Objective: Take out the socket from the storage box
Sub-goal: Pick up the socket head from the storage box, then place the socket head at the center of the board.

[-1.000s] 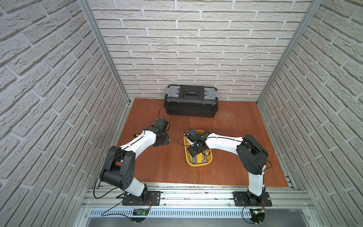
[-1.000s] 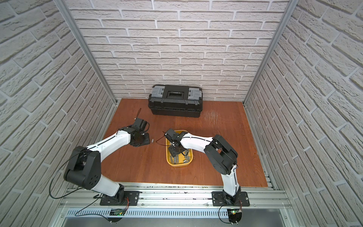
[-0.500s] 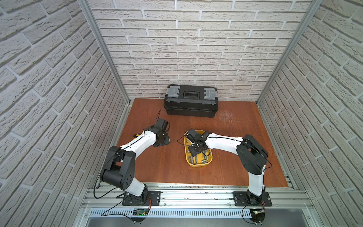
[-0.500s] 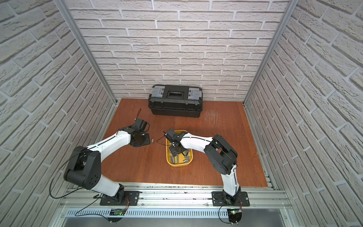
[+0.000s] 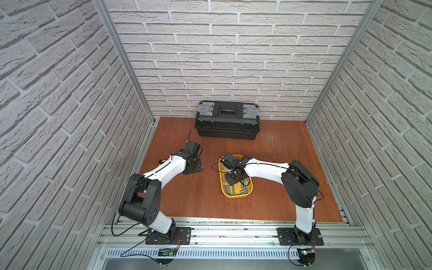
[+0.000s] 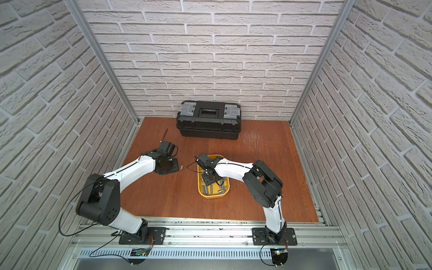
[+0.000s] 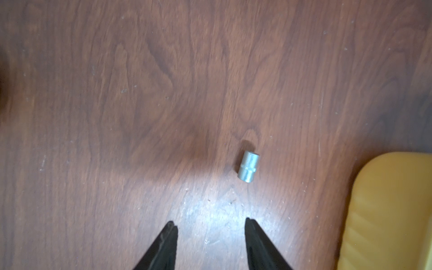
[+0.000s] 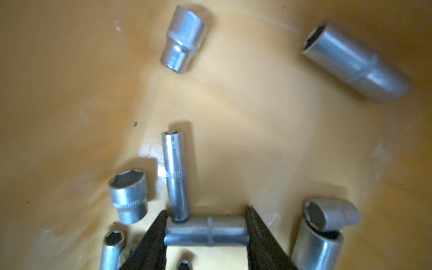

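Observation:
The storage box (image 5: 236, 196) is a shallow yellow tray on the wooden table, seen in both top views, with several silver sockets lying loose in it. My right gripper (image 8: 207, 209) reaches down into the storage box (image 8: 257, 112). It is shut on a long socket (image 8: 207, 231), with one finger against each end. A thin socket (image 8: 175, 173) leans on the held one. My left gripper (image 7: 209, 221) hangs open over bare table to the left of the storage box (image 7: 392, 210). A small socket (image 7: 248, 166) lies on the wood just beyond its fingertips.
A closed black toolbox (image 5: 228, 122) with grey latches stands at the back wall. Brick-patterned walls enclose the table on three sides. More sockets (image 8: 128, 194) crowd the tray floor around the right gripper's fingers. In a top view the small socket (image 6: 181, 167) lies between the arms.
The right gripper's jaws have drawn in onto the long socket. Neither arm has visibly shifted in the top views.

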`<state>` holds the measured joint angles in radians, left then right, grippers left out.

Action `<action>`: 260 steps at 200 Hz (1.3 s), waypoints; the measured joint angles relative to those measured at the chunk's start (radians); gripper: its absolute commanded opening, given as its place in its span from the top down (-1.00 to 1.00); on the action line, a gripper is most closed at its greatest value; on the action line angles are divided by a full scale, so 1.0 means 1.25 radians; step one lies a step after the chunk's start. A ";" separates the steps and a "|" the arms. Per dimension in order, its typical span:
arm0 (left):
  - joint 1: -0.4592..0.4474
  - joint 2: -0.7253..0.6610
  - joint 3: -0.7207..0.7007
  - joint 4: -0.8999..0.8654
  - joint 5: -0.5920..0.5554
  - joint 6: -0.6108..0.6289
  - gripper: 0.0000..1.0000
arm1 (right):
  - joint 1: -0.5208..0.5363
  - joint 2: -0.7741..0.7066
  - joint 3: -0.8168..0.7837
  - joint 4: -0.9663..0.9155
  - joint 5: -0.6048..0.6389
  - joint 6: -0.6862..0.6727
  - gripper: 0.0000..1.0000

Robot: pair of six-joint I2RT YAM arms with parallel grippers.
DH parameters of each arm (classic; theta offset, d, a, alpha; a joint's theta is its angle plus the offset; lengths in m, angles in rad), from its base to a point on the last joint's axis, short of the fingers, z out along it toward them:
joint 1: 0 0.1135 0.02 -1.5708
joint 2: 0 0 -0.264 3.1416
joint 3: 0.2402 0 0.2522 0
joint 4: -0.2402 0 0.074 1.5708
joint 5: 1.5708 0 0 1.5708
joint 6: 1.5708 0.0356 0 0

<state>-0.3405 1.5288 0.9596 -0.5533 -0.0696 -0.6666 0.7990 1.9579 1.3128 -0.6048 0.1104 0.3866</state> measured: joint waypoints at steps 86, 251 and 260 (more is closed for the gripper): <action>0.000 0.000 0.000 0.000 0.000 0.000 -0.02 | -0.013 -0.080 0.014 -0.067 0.009 -0.024 0.25; -0.007 0.000 -0.002 0.006 0.009 0.001 -0.03 | -0.453 -0.235 -0.175 -0.031 0.021 -0.094 0.26; -0.007 0.000 -0.002 0.006 0.009 0.001 -0.03 | -0.459 -0.207 -0.175 -0.018 0.019 -0.095 0.25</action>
<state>-0.3489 1.5288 0.9573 -0.5453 -0.0582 -0.6655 0.2249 1.6989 1.0935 -0.6277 0.1337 0.2680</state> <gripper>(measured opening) 0.513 0.487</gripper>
